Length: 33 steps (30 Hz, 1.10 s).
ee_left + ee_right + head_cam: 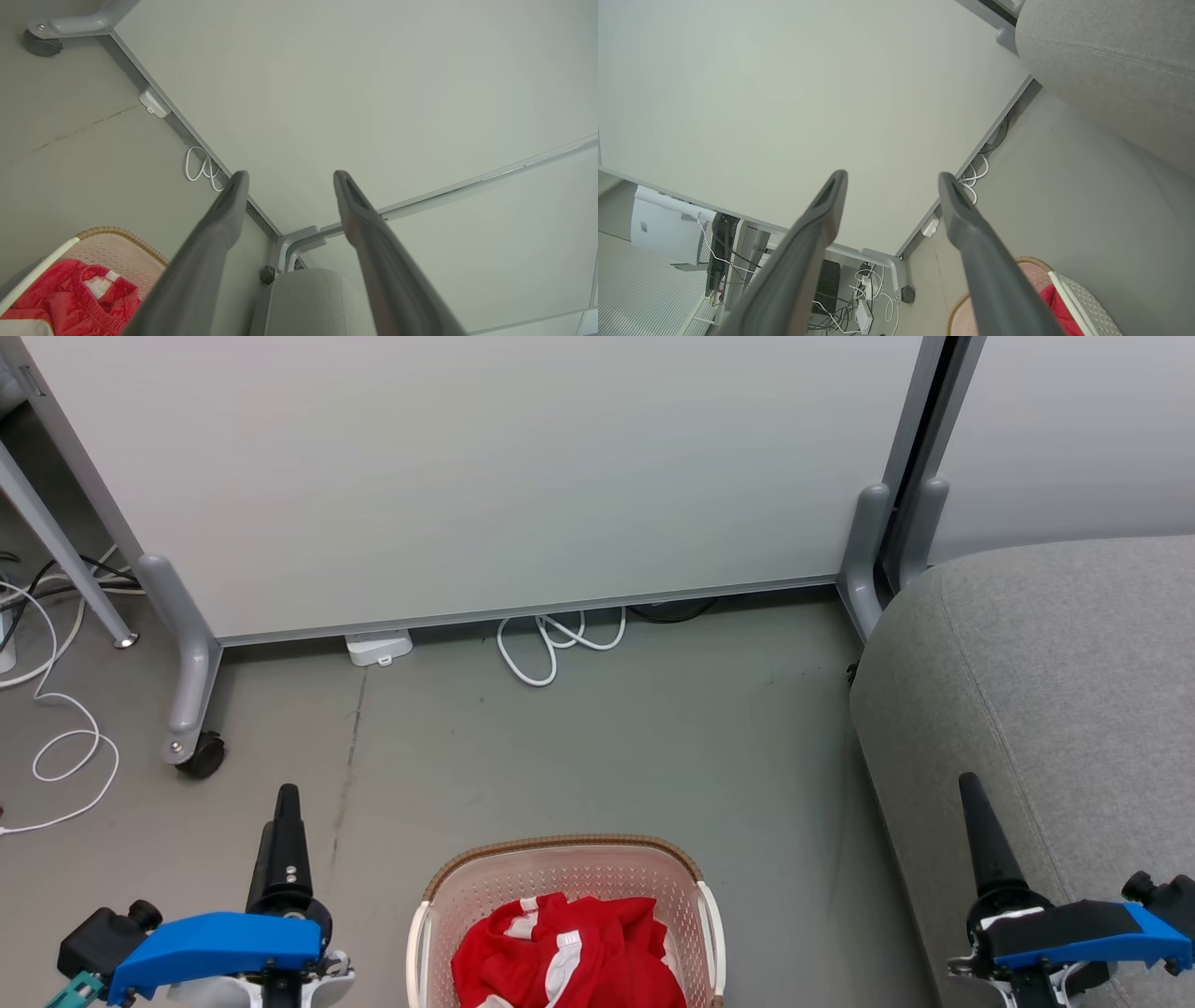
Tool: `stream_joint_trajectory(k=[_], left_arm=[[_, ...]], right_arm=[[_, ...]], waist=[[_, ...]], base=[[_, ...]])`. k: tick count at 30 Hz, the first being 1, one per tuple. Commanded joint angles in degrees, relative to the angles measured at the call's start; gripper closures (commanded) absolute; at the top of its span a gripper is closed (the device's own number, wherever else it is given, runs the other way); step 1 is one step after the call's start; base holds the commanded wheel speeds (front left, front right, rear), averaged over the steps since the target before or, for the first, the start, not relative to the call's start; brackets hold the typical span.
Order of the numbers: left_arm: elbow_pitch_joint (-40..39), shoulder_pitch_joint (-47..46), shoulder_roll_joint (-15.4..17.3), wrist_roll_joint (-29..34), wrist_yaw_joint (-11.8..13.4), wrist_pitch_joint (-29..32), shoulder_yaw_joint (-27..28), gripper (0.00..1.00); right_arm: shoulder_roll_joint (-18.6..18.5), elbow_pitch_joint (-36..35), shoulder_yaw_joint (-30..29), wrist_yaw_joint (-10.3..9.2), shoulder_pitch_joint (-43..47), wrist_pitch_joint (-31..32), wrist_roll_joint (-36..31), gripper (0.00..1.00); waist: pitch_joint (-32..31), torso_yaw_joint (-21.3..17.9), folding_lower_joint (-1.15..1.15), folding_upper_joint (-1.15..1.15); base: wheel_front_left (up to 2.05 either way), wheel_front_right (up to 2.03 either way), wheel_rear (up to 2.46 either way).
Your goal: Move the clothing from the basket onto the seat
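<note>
The clothing [569, 952], heaped loosely in the basket [560, 841] near the seat [1046, 691], is judged soft, light and floppy, best pinched at a raised fold, while the left gripper [290, 176] and right gripper [890, 177] are held spread apart and empty.

The basket [579, 873] sits on the grey floor [597, 747]. The big grey seat [1074, 709] stands to the basket's right, not touching it. Past the basket lie a looped white cord [551, 649] and a small white box [378, 647].
</note>
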Motion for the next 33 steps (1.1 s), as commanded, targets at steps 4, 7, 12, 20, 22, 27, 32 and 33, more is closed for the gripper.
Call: stream_joint_trajectory(k=[4,7,12,20,22,27,32,33], left_arm=[[-1.14,-1.61,0.5,7.51,0.21,-1.35,-1.31,0.0],[-1.23,-1.65,0.52,11.47,0.14,-1.97,-1.94,0.0],[-1.25,-1.71,0.57,17.39,-0.6,-2.91,-2.9,0.0],[-1.67,-1.69,0.61,25.27,-1.27,-4.35,-3.74,0.0],[-1.49,-1.72,0.62,27.03,-1.42,-4.68,-4.04,0.0],[-1.45,-1.86,0.64,30.8,-1.72,-5.54,-4.4,0.0],[-1.53,-1.78,0.66,34.09,-1.98,-6.3,-4.68,0.0],[-1.53,-1.78,0.66,34.09,-1.98,-6.3,-4.68,0.0]], right_arm=[[-0.35,-1.48,0.72,0.07,-0.79,-1.46,-7.31,0.0],[-0.36,-1.82,0.78,0.07,-0.72,-2.06,-11.0,0.0],[-0.38,-2.11,1.02,0.08,-0.45,-3.01,-16.79,0.0],[-0.41,-2.38,1.34,0.09,-0.28,-4.46,-24.49,0.0],[-0.41,-2.48,1.48,0.09,-0.24,-4.77,-25.97,0.0],[-0.43,-2.63,1.79,0.1,-0.11,-5.64,-29.44,0.0],[-0.44,-2.74,2.11,0.11,-0.11,-6.42,-32.57,0.0],[-0.44,-2.74,2.11,0.11,-0.11,-6.42,-32.57,0.0]], waist=[[0.05,0.09,0.0,0.0],[0.1,0.16,0.0,0.0],[0.22,0.27,0.0,0.0],[0.36,0.47,0.0,0.0],[0.39,0.51,0.0,0.0],[0.45,0.6,0.0,0.0],[0.54,0.63,0.0,0.0],[0.54,0.63,0.0,0.0]], base=[[0.0,0.0,0.0],[0.0,0.0,0.0],[0.0,0.0,0.0],[0.0,0.0,0.0],[0.0,0.0,0.0],[0.0,0.0,0.0],[0.0,0.0,0.0],[0.0,0.0,0.0]])
